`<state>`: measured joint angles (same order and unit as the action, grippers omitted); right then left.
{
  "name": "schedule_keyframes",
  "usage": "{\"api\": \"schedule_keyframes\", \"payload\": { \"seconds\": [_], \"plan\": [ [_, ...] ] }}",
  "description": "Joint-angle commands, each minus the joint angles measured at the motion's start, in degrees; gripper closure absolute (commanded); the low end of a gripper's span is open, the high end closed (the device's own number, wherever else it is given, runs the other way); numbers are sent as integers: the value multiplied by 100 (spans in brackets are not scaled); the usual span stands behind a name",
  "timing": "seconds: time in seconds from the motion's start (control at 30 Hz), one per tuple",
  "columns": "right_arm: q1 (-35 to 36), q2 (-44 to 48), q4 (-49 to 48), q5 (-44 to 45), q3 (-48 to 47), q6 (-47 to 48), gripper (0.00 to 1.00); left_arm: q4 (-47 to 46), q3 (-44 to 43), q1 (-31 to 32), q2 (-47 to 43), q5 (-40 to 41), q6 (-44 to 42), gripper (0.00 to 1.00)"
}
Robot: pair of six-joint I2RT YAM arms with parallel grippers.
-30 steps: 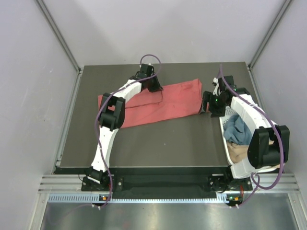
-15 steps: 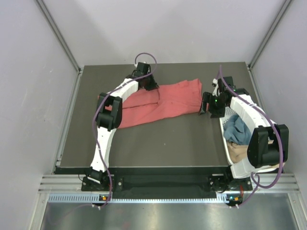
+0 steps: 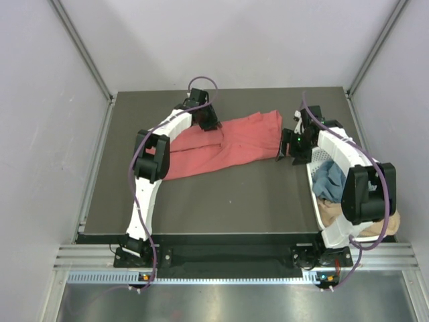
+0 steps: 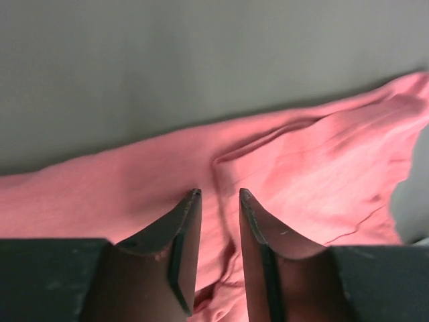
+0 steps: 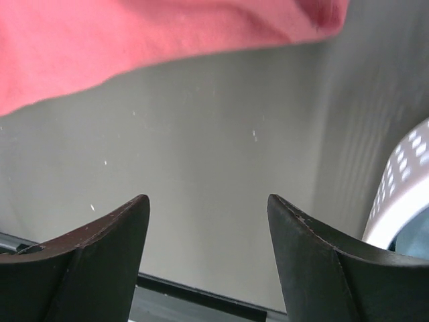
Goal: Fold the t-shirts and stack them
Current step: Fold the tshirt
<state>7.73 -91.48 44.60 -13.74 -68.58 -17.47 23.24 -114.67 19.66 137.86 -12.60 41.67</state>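
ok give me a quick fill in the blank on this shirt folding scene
The spread-out shirt on the table is coral-____.
The blue shirt and tan shirt sit in a white ____.
The right gripper is ____, with only bare table between its jaws.
Missing words: red; basket; open.

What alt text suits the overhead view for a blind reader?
A coral-red t-shirt lies half-folded on a dark table. Two robot arms reach in from the near edge, the left tool over the shirt's far edge, the right tool open beside its right end. A white basket at right holds a blue shirt and a tan shirt.
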Motion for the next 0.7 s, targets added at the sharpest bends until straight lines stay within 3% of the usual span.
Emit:
{"api": "schedule_keyframes", "payload": {
  "seconds": [0.0,0.13,0.3,0.57,0.67],
  "plan": [
    [-43,-308,-109,55,-586,43,30,451,-213,-24,-505,29,-352,65],
    [-34,-782,-302,-32,-1008,-98,39,936,67,-24,-1041,231,-545,65],
    [-34,-1643,-496,-208,-1666,-256,62,1094,1288,-59,-2209,557,-941,67],
    [-43,-3076,-180,64,-2836,-160,66,1841,2948,-752,-3291,214,-1319,70],
    [-96,-3121,-215,354,-2688,-107,67,1982,3449,-1120,-3493,188,-1328,72]
  ]
}}
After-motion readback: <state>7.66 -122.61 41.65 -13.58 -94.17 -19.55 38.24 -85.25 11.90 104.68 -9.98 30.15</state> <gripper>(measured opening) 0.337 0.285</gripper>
